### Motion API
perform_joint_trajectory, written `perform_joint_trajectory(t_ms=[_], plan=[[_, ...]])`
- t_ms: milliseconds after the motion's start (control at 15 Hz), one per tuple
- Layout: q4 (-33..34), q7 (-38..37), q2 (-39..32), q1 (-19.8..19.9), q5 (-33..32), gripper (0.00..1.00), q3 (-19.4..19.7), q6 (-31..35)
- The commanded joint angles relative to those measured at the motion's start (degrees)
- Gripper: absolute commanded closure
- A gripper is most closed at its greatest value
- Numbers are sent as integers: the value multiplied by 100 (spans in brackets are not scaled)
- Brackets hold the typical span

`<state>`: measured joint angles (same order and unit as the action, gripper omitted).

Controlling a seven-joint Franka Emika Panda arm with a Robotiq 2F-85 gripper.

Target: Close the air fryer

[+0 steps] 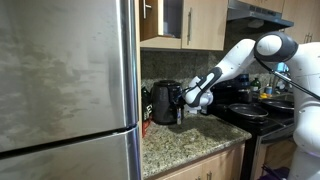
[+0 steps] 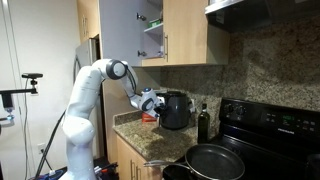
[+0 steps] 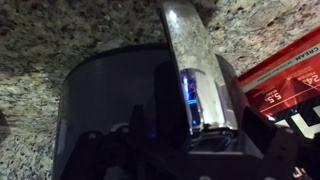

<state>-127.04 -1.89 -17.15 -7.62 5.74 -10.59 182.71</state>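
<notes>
Granite worktop (image 1: pixel 190 140): pincer (image 1: pixel 195 97), aperture indiscernible, beside the air fryer (image 1: pixel 165 103) handle (image 3: pixel 195 70); a square, steady push along the drawer axis should close it.

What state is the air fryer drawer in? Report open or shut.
Cannot tell: the gripper sits at the air fryer in both exterior views, hiding the drawer's seam.

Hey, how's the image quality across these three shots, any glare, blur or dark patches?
Wrist view: dim and very close, the air fryer nearly black, glare down a silver strip, a blue glow on it. In an exterior view, the fridge door looms soft in the foreground with smeared reflections. In an exterior view, lighting is even, the air fryer a detail-less dark shape.
</notes>
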Motion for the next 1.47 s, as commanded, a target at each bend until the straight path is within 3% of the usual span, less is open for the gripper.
perform_joint_trajectory(t_ms=[0, 133, 200, 400, 467, 533, 800, 933, 1133, 1200, 1400], plan=[[300, -225, -171, 30, 66, 0, -46, -589], [252, -771, 17, -455, -147, 0, 625, -1280], [351, -769, 22, -304, -76, 0, 428, -1653], [492, -1290, -15, -562, -345, 0, 761, -1861], [554, -1142, -40, -435, -204, 0, 581, -1967], [-405, -1249, 1202, -463, -246, 0, 623, -2069], [-796, -636, 2108, -256, 453, 0, 166, -2366], [-1018, -59, 2808, -458, 1247, 0, 213, -2728], [-1253, 17, 3928, -603, 1694, 0, 356, -3654], [-869, -175, 3162, -519, 1409, 0, 237, -3176], [-1101, -181, 3931, -564, 1519, 0, 300, -3679]])
